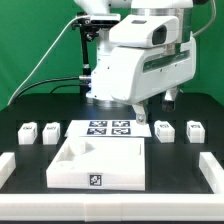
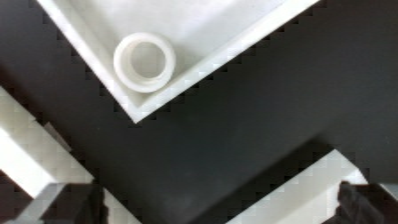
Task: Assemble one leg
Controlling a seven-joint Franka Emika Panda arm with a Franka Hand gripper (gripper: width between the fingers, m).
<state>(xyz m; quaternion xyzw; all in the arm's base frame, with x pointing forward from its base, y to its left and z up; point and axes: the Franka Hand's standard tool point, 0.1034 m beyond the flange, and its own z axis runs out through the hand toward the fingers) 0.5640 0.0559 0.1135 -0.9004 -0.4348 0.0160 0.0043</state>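
Four small white tagged legs stand in a row on the black table. Two are at the exterior view's left and two at its right. The large white tabletop lies in front. In the wrist view its corner shows with a round hole. My gripper is open and empty, with dark fingertips wide apart over bare black table beside that corner. No leg shows in the wrist view. In the exterior view the arm's white hand hangs over the table's right part.
The marker board lies flat behind the tabletop, between the two pairs of legs. White border blocks stand at the exterior view's left and right table edges. A white strip crosses the wrist view near the fingers.
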